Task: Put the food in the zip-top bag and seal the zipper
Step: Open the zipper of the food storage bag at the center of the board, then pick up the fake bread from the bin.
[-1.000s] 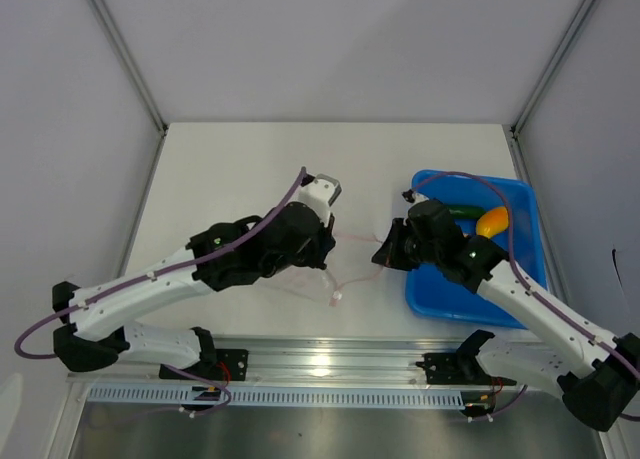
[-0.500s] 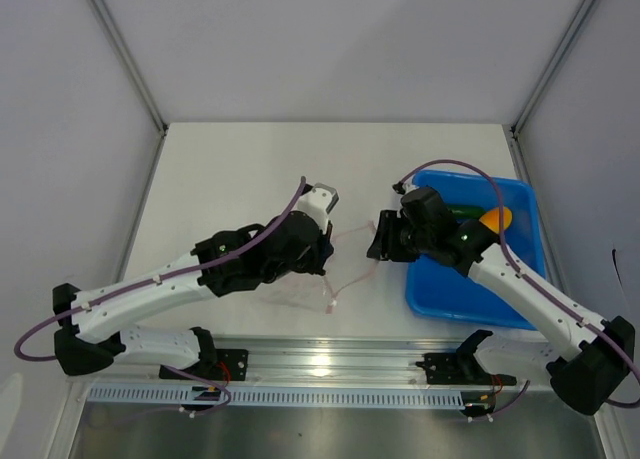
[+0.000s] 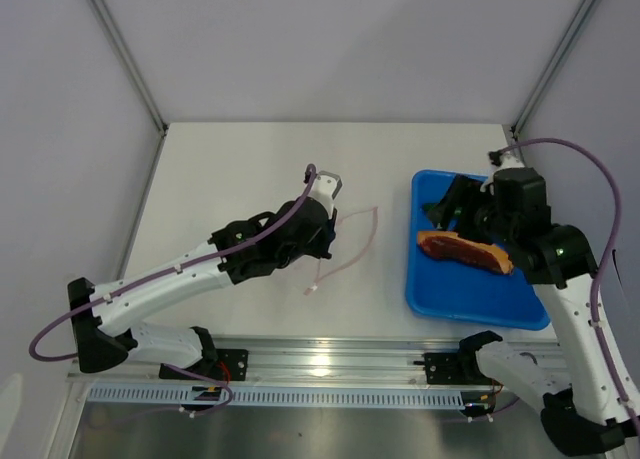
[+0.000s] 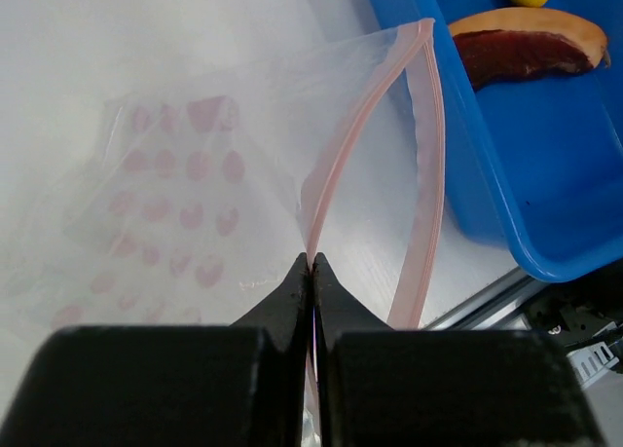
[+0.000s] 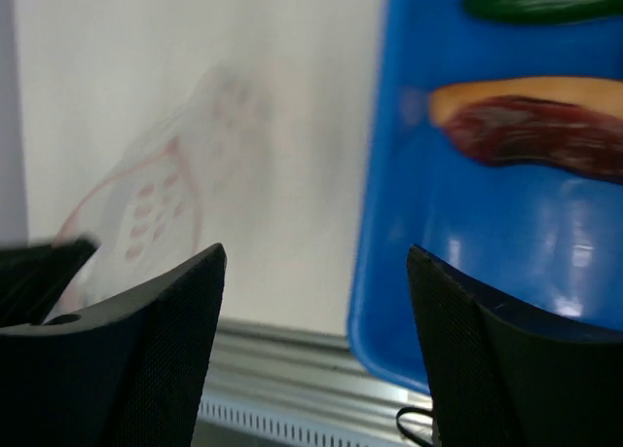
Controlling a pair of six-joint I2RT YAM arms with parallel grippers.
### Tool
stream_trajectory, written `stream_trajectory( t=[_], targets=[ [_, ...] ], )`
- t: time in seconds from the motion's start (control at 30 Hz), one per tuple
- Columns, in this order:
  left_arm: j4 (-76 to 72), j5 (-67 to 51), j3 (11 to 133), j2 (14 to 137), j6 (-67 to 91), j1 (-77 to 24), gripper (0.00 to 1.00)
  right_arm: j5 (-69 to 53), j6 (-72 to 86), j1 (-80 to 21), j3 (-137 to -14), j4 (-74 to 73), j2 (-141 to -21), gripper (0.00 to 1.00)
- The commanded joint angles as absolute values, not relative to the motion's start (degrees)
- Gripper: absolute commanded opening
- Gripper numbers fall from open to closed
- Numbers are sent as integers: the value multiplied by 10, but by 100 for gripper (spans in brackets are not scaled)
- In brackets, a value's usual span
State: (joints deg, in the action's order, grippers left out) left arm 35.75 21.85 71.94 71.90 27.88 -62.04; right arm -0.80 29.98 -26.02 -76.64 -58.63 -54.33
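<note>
Zip-top bag mid-table, mouth gaping toward 3 o'clock | left gripper clenched on zipper lip | right gripper spread, empty, above blue tray edge at 3 o'clock | film light, limp, slippery: probably best held by stiffer strip

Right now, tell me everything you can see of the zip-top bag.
The zip-top bag is clear, thin, crinkly plastic printed with pale pink dots. Its pink zipper runs along the mouth, which gapes open, the two strips parted. The left fingers are shut on one strip; the body lies toward the white table, beside the blue tray. No food shows inside.
</note>
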Motion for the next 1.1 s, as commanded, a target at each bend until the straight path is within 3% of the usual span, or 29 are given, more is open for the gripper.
stream_trajectory(
  t=[0.0,0.07,0.17,0.37,0.67,0.8,1.07],
  targets=[
    [340,221,742,725,250,-616,1,7,223,-123,-785,-667,-566,77],
    [339,210,739,726,250,-616,1,-36,209,-12,-769,-661,-576,77],
    [326,189,723,715,253,-616,1,-26,230,35,-756,-632,-590,77],
    [313,164,700,696,254,-616,0,-141,310,141,-676,-541,-653,77],
    [307,146,686,686,252,-616,1,-107,413,106,-593,-404,-734,84],
    [304,150,687,687,256,-616,1,-60,406,51,-608,-403,-783,82],
    [315,151,715,703,251,-616,1,20,491,48,-627,-455,-845,85]
  ],
)
